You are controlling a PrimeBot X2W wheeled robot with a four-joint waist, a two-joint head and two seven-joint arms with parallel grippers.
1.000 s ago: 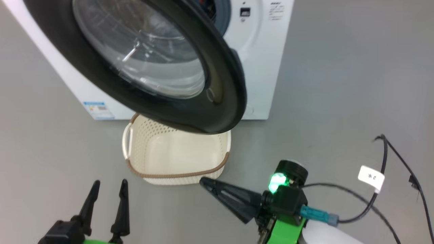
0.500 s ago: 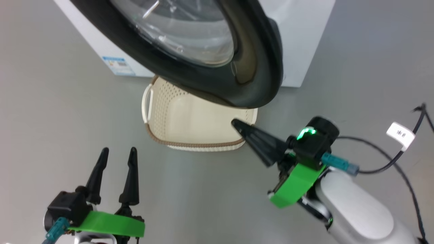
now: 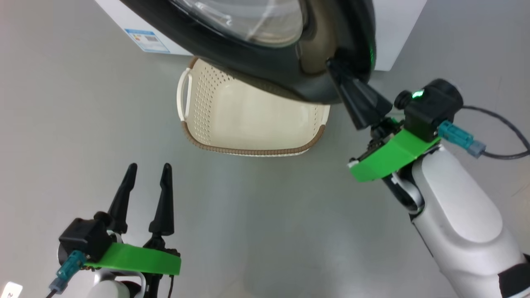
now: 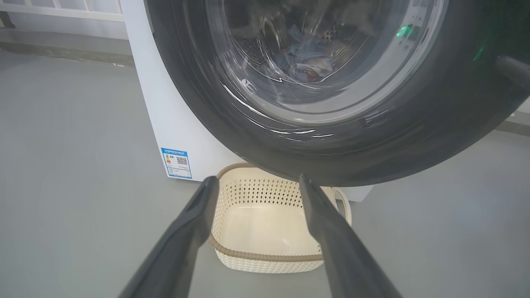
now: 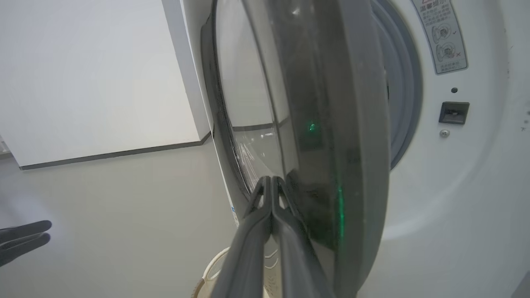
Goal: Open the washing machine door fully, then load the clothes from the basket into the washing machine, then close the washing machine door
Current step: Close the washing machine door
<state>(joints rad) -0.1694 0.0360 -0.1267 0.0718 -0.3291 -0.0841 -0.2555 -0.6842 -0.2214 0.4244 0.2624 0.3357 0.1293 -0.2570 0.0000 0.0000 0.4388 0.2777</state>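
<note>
Glossy black-rimmed glass door (image 3: 248, 62) hangs part-open over the empty cream perforated basket (image 3: 248, 151); light blue clothes (image 4: 304, 62) lie inside the white washing machine (image 3: 397, 33). Right gripper (image 3: 333, 66), fingers pressed together, meets its rim: push squarely until latched. Left gripper (image 3: 149, 166) spread.

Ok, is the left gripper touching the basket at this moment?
Apart. In the head view, a strip of bare grey floor shows between the open left gripper and the basket.
</note>
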